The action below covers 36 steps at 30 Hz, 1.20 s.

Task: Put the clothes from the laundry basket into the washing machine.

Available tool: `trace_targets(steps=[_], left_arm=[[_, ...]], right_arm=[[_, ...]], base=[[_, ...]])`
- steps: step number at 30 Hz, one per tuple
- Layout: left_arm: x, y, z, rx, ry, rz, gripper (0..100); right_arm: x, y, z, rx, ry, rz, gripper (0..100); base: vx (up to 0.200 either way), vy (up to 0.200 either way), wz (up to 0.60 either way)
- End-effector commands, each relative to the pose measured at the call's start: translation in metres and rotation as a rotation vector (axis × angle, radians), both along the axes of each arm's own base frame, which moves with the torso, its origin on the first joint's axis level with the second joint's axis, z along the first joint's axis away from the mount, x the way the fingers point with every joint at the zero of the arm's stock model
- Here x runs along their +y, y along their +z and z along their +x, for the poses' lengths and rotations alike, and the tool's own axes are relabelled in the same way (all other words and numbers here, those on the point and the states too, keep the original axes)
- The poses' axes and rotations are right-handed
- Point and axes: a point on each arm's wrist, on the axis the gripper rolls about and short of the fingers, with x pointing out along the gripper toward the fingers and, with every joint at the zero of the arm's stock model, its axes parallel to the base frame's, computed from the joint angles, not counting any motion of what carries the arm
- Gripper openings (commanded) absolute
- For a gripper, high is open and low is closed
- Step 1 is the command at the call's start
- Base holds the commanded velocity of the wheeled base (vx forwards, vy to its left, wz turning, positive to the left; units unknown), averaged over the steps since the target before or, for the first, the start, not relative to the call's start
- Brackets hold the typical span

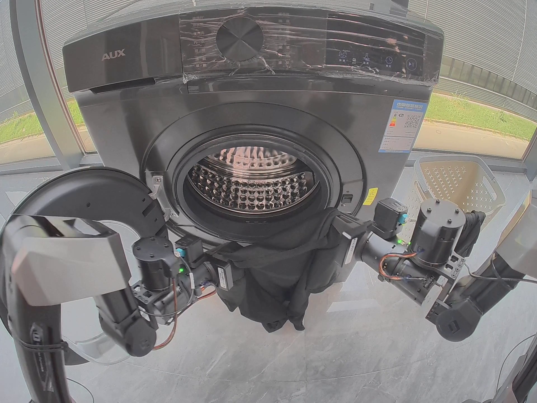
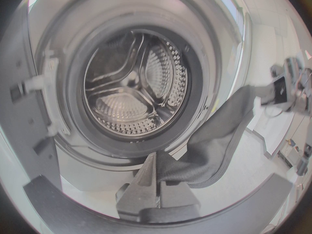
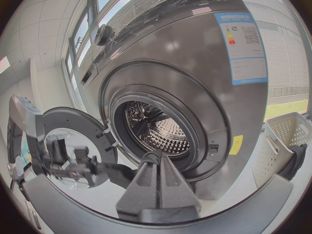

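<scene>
A black garment [image 1: 279, 286] hangs stretched between my two grippers, just below and in front of the washing machine's open drum [image 1: 251, 183]. My left gripper [image 1: 226, 275] is shut on its left edge, and the left wrist view shows the gripper [image 2: 156, 176] pinching the cloth [image 2: 214, 143]. At the lower right of the door opening, my right gripper [image 1: 345, 236] is shut on the right edge, with a fold [image 3: 151, 156] bunched at its tips [image 3: 159, 168]. The drum [image 2: 133, 91] holds nothing. The cream laundry basket [image 1: 458, 183] stands at the machine's right.
The round machine door [image 1: 95, 197] stands swung open to the left, close behind my left arm. A dark cloth [image 3: 294, 161] hangs over the basket's rim [image 3: 286, 124]. Pale tiled floor [image 1: 335, 354] lies in front of the machine, windows behind it.
</scene>
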Motion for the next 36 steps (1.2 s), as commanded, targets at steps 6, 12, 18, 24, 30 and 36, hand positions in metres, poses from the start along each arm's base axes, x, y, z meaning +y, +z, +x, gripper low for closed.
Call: trace_targets(steps=[6, 12, 18, 24, 30, 36], left_arm=[[0.039, 0.088, -0.082, -0.147, -0.112, -0.087, 0], [0.043, 0.095, -0.088, -0.168, -0.126, -0.099, 0], [0.041, 0.101, -0.076, -0.202, -0.107, -0.116, 0], [0.043, 0.1, -0.08, -0.195, -0.105, -0.112, 0], [0.044, 0.097, -0.082, -0.182, -0.105, -0.105, 0], [0.046, 0.096, -0.084, -0.176, -0.099, -0.1, 0]], right_arm=[[-0.037, -0.034, -0.035, 0.091, 0.091, 0.009, 0], [-0.038, -0.039, -0.043, 0.135, 0.122, 0.006, 0], [-0.033, -0.055, -0.045, 0.186, 0.136, -0.032, 0], [-0.036, -0.05, -0.046, 0.173, 0.13, -0.023, 0], [-0.035, -0.037, -0.048, 0.125, 0.135, 0.004, 0], [-0.035, -0.019, -0.05, 0.059, 0.141, 0.038, 0]], base=[[0.0, 0.0, 0.0], [0.0, 0.0, 0.0], [0.0, 0.0, 0.0], [0.0, 0.0, 0.0], [0.0, 0.0, 0.0], [0.0, 0.0, 0.0]])
